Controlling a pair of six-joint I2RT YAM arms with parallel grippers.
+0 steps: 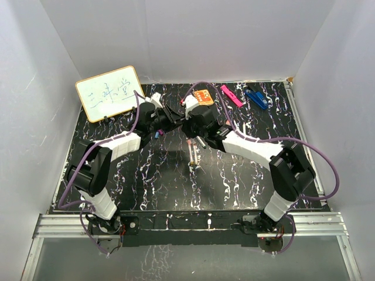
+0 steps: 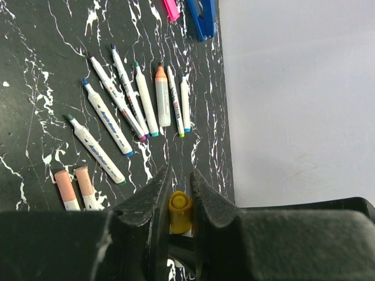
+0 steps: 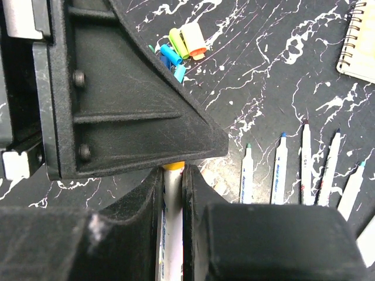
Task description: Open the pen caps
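My left gripper (image 2: 179,177) is shut on a yellow pen cap (image 2: 180,209), held upright between its jaws. In the right wrist view my right gripper (image 3: 173,173) is shut on the white barrel of the same pen (image 3: 173,222), whose yellow end (image 3: 174,166) meets the left gripper's black body (image 3: 117,99). Both grippers meet above the mat's middle. Several uncapped pens (image 2: 146,99) lie in a row on the mat. Two pens with peach caps (image 2: 75,188) lie beside them. Loose caps (image 3: 181,45) in green, orange and blue sit in a small heap.
A small whiteboard (image 1: 110,92) stands at the back left. An orange card (image 1: 203,98), a pink clip (image 1: 231,95) and a blue clip (image 1: 256,98) lie at the back. A spiral notebook (image 3: 358,41) lies near the pens. The mat's edge (image 2: 225,134) runs close to them.
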